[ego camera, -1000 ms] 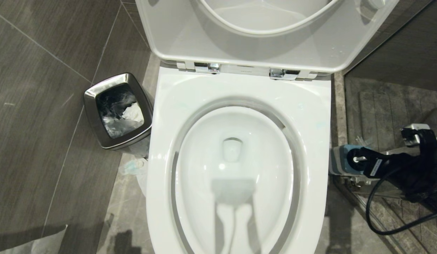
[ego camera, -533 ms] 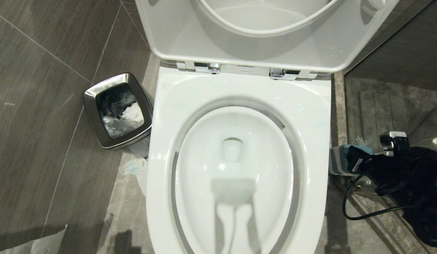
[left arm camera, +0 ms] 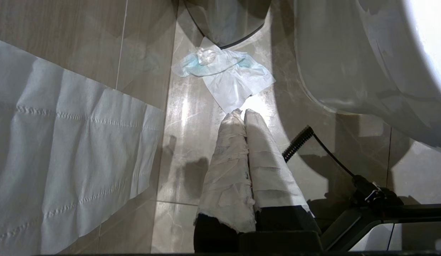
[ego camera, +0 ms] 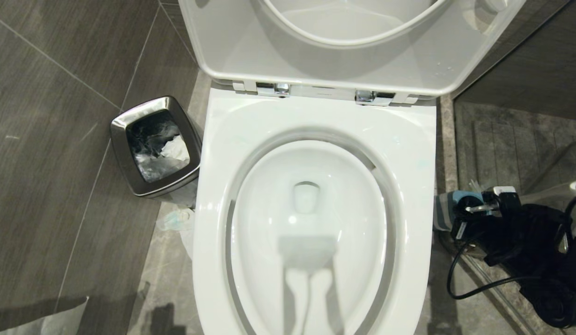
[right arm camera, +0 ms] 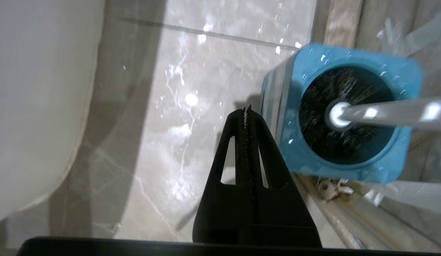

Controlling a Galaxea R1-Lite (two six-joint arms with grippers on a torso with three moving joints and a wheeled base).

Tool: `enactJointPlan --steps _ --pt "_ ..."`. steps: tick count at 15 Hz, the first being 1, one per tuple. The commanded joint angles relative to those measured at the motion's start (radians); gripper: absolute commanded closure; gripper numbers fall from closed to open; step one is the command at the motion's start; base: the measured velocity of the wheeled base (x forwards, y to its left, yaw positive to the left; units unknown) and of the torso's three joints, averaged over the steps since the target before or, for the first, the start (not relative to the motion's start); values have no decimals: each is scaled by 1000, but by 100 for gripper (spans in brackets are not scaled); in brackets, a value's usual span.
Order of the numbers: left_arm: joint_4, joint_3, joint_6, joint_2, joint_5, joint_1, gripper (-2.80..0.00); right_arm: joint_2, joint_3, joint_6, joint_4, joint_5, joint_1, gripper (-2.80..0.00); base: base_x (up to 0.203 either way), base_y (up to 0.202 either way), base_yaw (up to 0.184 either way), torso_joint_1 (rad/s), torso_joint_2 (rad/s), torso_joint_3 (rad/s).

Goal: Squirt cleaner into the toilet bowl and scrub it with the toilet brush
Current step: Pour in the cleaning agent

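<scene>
The toilet bowl (ego camera: 315, 125) fills the middle of the head view, seat and lid raised, its water looking clear. The cleaner is out of view. To the bowl's right, the toilet brush sits with its black bristles (right arm camera: 348, 121) in a blue-topped holder (right arm camera: 352, 57), and its pale handle (right arm camera: 394, 113) sticks out. My right gripper (right arm camera: 246, 108) is shut and empty, pointing down at the wet floor just beside the holder, between it and the bowl. The black right arm (ego camera: 515, 228) covers part of the holder (ego camera: 443, 211). My left gripper (left arm camera: 241, 112), with white-wrapped fingers, hangs shut over the floor.
A square steel waste bin (ego camera: 155, 146) stands left of the toilet. A crumpled tissue (left arm camera: 224, 71) and a sheet of paper (left arm camera: 63, 142) lie on the floor near it. A glass partition and its sill (ego camera: 448, 153) close off the right side. A black cable (ego camera: 473, 291) loops under the right arm.
My right arm has tipped downward and its wrist has shifted left, closer to the brush holder. Its gripper stays shut. Toilet, bin and left arm are unchanged.
</scene>
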Motion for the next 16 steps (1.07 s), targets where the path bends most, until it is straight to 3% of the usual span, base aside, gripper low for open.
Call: enactJointPlan --steps 1,16 --pt "0 2 0 2 0 0 0 30 -21 -2 -9 2 0 0 0 0 0 0 0 0" --pt "0 2 0 2 0 0 0 76 -116 -4 -9 7 2 0 0 0 0 0 0 0"
